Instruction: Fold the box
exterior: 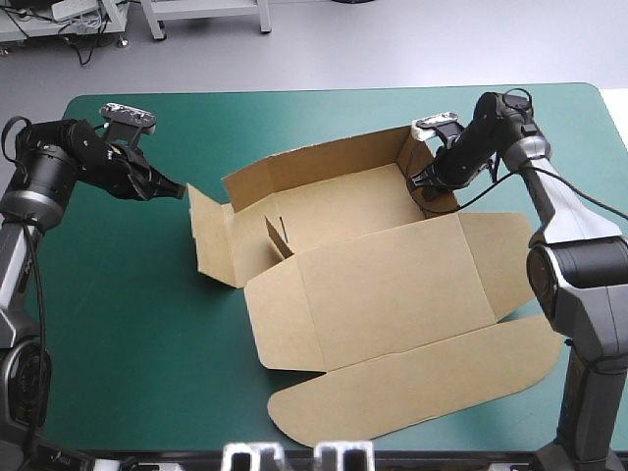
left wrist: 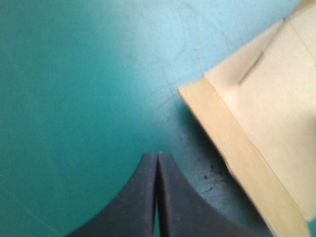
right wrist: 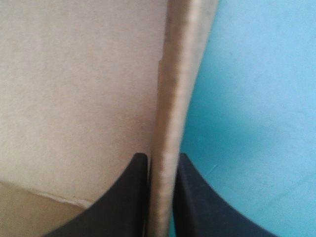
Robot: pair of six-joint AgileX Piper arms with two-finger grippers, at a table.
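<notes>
Brown board makes up the box [exterior: 383, 285], which sits in the middle of the bench [exterior: 128, 334] on its teal-green cover, part-way formed: the far wall [exterior: 314, 162] is raised, the right side wall [exterior: 420, 157] stands at the far right corner, and the lid [exterior: 392, 392] lies flat toward the near edge. The step in hand looks like raising and tucking the side walls. The right tool [exterior: 429, 186] is nearly closed on the top edge of that right wall, with 1 black finger inside the box and 1 outside, as its wrist view shows the board's edge [right wrist: 170, 98] running between them. The right arm reaches in from the bench's right side, its forearm angled down and inward over the wall. The left tool [exterior: 177, 188] has both fingers pressed together into 1 point and holds nothing. It hangs well above the cover, just beside the left side wall [exterior: 211, 240], aimed at it but apart from it. That wall appears to lean outward, not upright. The next move probably calls for the left tool to push or lift this wall upright while the right one steadies its corner, so the short tab [exterior: 278, 235] inside can be tucked.
</notes>
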